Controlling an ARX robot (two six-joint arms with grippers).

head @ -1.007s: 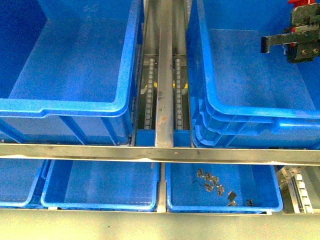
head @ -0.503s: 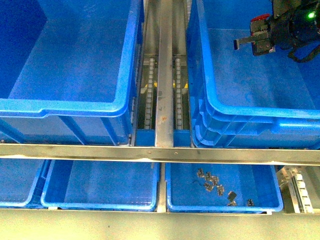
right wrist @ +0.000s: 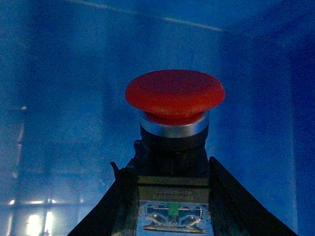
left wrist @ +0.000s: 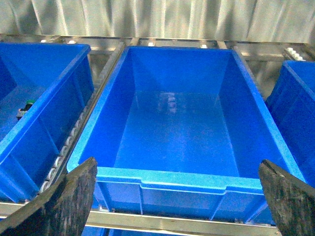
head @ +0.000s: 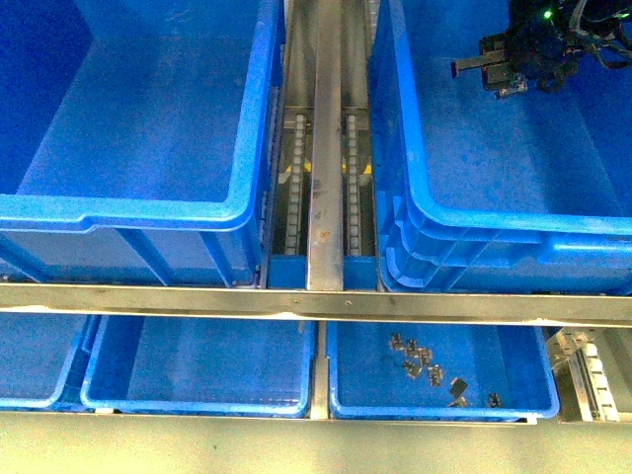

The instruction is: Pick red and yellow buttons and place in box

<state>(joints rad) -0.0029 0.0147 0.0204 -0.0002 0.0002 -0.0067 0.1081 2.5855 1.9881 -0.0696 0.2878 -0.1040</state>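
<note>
Nearest, a shallow tray (head: 434, 408) holds small metal parts (head: 425, 367), none of them task items. The left hand (left wrist: 176, 169) hangs with fingers apart and empty, facing an empty bin (left wrist: 147, 64). Past the rail (head: 316, 301), farthest off, the right hand (head: 484, 67) is clamped on 1 red button (right wrist: 174, 93) by its black body — held in the air over the far end of the box (head: 494, 229). The step looks like carry-to-drop. Next the hand should steady low over the box floor — then part its fingers.
</note>
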